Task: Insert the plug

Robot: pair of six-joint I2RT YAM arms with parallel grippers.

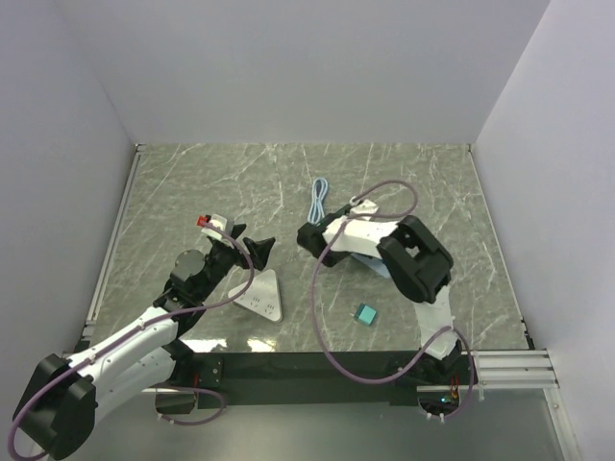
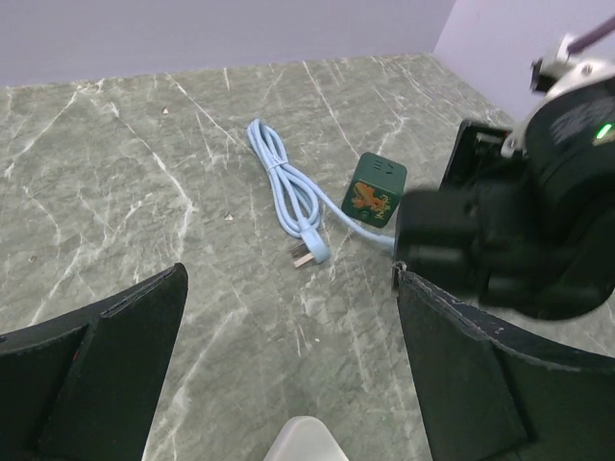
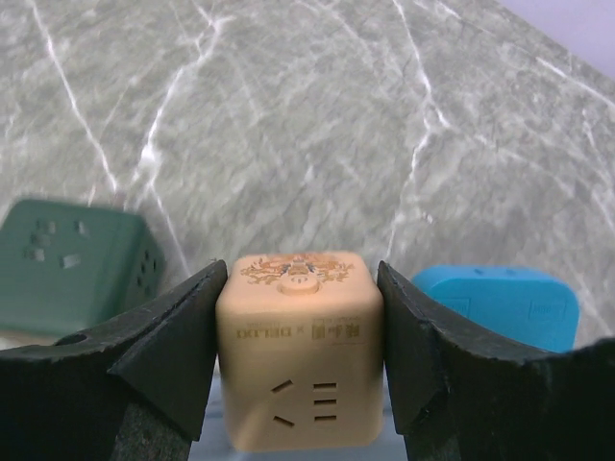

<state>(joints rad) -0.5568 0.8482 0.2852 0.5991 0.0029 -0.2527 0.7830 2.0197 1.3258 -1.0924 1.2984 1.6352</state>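
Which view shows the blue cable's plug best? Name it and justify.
Left wrist: the plug lies mid-frame, prongs visible, at the end of the blue cable. Top external shows only a small cable loop, plug indistinct. Right wrist shows none of it.

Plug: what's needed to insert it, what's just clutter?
Job: plug, blue cable, beige cube held in right tool.
Probably idle: green cube, blue cube, teal cube, white wedge.
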